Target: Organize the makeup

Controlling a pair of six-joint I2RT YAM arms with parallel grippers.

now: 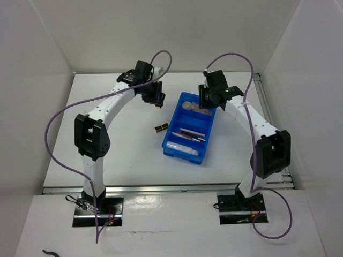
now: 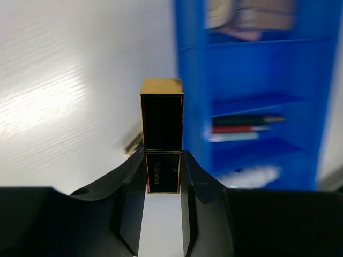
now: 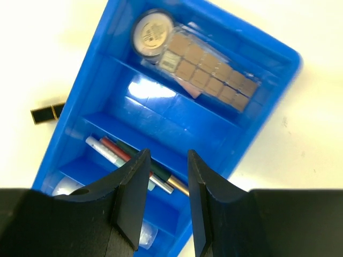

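**Step in Hand: Transfer of the Black-and-Gold Case to the Bin**

The left gripper [image 2: 162, 160] is closed on a black-and-gold case [image 2: 162, 120]. The case is gripped at its lower section, and its upper section projects beyond the fingertips. It is held above the table, just left of the blue bin [image 1: 170, 128]. A second black-and-gold piece [image 1: 161, 127] lies on the table beside the bin's left wall, apart from both grippers.

The right gripper [image 3: 169, 176] is positioned over the bin. Its fingers are narrowly parted and nothing is held between them.

The far compartment holds the round compact [image 3: 151, 33] and the palette of squares [image 3: 209, 69]. The next compartment is seen vacant. The pencils [image 3: 134, 160] occupy the third, and the clear tube [image 3: 67, 188] lies in the nearest.

The step is judged to be carriage of the held case to the bin. For the next move, the case is to be brought over the vacant compartment, lowered between the dividers and released. Clearance from the right gripper is to be checked first, since both grippers would share the space above the bin. The piece on the table is left to be collected afterwards.
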